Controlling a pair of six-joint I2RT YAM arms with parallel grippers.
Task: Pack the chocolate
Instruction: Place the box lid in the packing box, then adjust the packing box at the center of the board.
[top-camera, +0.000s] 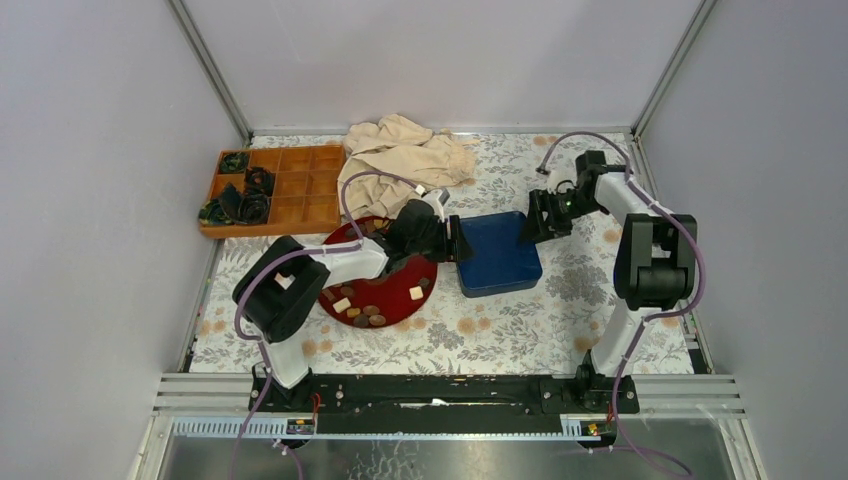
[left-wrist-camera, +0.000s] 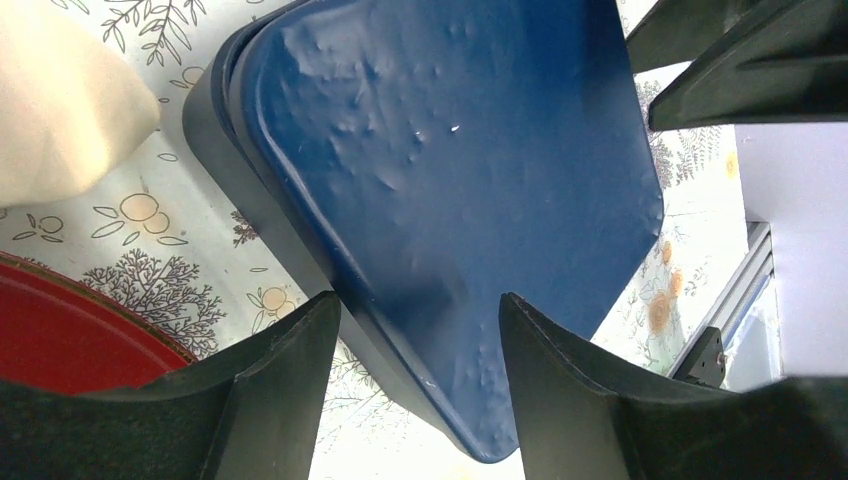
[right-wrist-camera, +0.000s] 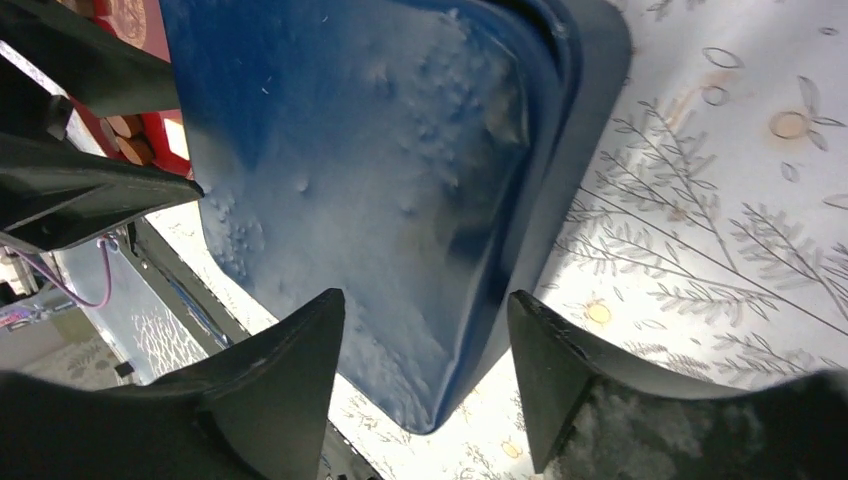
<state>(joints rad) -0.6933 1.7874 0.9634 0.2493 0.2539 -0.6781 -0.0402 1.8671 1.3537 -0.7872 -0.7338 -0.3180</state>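
The chocolate (top-camera: 372, 312), brown and cream pieces, lies on a red plate (top-camera: 395, 300) left of centre. A blue box (top-camera: 498, 252) with its lid on sits to the right of the plate. My left gripper (top-camera: 455, 240) is at the box's left edge. In the left wrist view it (left-wrist-camera: 420, 310) stands open, astride a corner of the lid (left-wrist-camera: 450, 180). My right gripper (top-camera: 535, 222) is at the box's far right corner. In the right wrist view it (right-wrist-camera: 428, 305) is open around that corner of the lid (right-wrist-camera: 380, 170). A few chocolate pieces (right-wrist-camera: 125, 140) show there at the upper left.
An orange compartment tray (top-camera: 300, 185) holding black paper cups (top-camera: 245, 200) stands at the back left. A crumpled beige cloth (top-camera: 405, 155) lies behind the plate and box. A floral cover (top-camera: 480, 330) lies over the table. Walls close in on both sides.
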